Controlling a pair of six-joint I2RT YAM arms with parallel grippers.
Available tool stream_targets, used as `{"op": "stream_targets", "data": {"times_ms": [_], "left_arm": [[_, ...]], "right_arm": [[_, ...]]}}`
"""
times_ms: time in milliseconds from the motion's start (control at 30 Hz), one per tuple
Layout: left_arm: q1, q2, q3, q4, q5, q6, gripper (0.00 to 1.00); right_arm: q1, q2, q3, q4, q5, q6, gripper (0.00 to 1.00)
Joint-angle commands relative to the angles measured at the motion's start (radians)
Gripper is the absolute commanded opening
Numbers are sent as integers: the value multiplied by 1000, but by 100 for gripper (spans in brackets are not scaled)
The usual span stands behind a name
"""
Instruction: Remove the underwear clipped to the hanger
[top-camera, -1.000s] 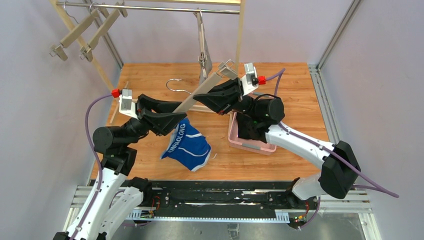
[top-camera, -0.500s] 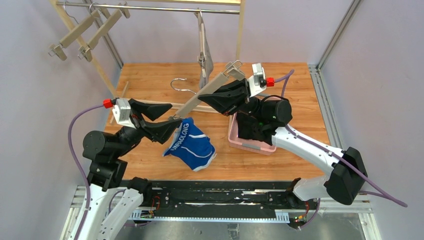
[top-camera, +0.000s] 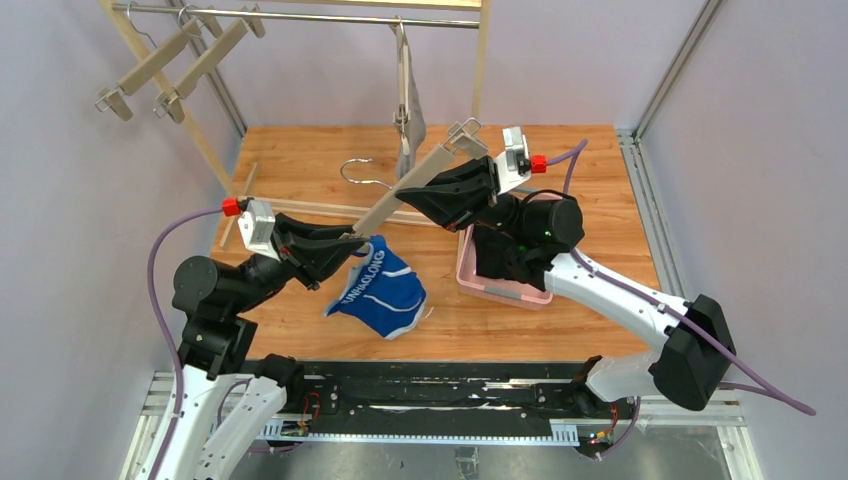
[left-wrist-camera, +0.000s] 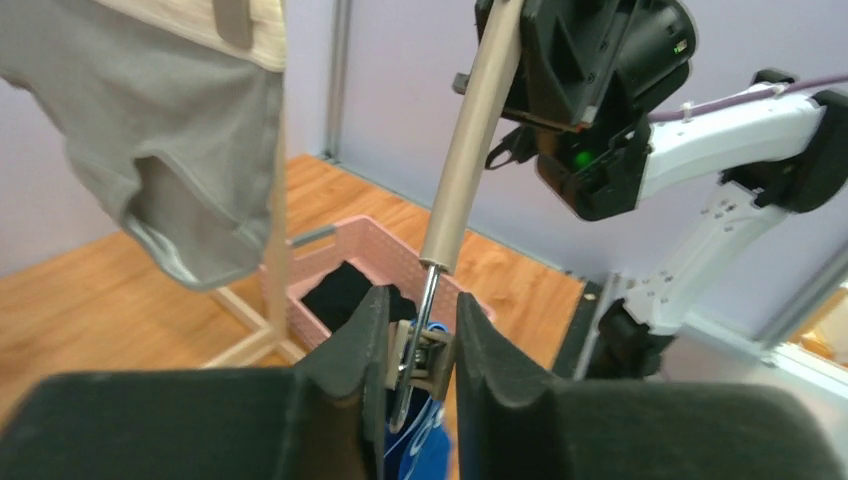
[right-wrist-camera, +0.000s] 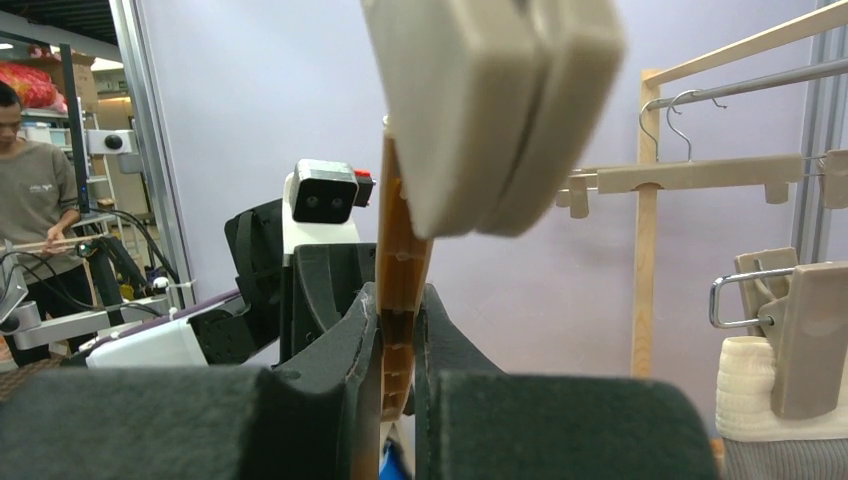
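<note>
I log wooden table (top-camera: 300, 150), lilac walls (top-camera: 60, 220); beside the pink basket (top-camera: 464, 272), right claw (top-camera: 403, 196) clamps hanger (top-camera: 385, 208), left claw (left-wrist-camera: 418, 320) pinches its clip (left-wrist-camera: 427, 352).

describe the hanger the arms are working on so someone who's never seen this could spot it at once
Over the middle of the wooden table, between the two arms, one pale plastic hanger slants, its bar gripped in the right claw. Unlike the hangers on the rail behind, it is off the rail, and the blue underwear dangles from its lower clip, which the left claw pinches.

Overhead plus close wrist views, hanger (top-camera: 400, 191) shared
</note>
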Motion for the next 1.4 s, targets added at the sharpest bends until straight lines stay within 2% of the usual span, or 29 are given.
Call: {"op": "stream_targets", "data": {"times_ms": [0, 67, 167, 200, 233, 267, 300, 367, 667, 900, 1167, 1367], "left_arm": [[-7, 6, -9, 28, 53, -3, 5], [-8, 5, -10, 40, 47, -9, 0], [-8, 3, 3, 50, 42, -11, 0], [-8, 3, 9, 48, 35, -11, 3], [-8, 3, 18, 44, 25, -11, 19], [-7, 4, 26, 42, 17, -10, 30], [-8, 5, 34, 42, 12, -9, 37], [-7, 12, 49, 43, 4, -7, 44], [-8, 74, 77, 142, 56, -65, 45], [-8, 101, 77, 160, 75, -73, 45], [-8, 127, 100, 178, 108, -74, 41], [-8, 146, 113, 178, 134, -76, 33]], "right_arm": [[4, -33, -7, 45, 31, -11, 1], [4, -35, -9, 44, 29, -10, 0], [3, -44, -15, 35, 30, -16, 0], [4, -46, -16, 32, 30, -18, 0], [4, -46, -17, 32, 30, -19, 0], [3, -46, -18, 32, 29, -19, 1], [3, -46, -16, 32, 27, -16, 1], [4, -46, -15, 32, 25, -15, 1], [3, -41, -17, 39, 18, -2, 1], [4, -24, -6, 54, 17, 12, 0], [6, -7, -1, 62, 5, 28, 0], [8, -3, -1, 62, 5, 29, 1]]}}
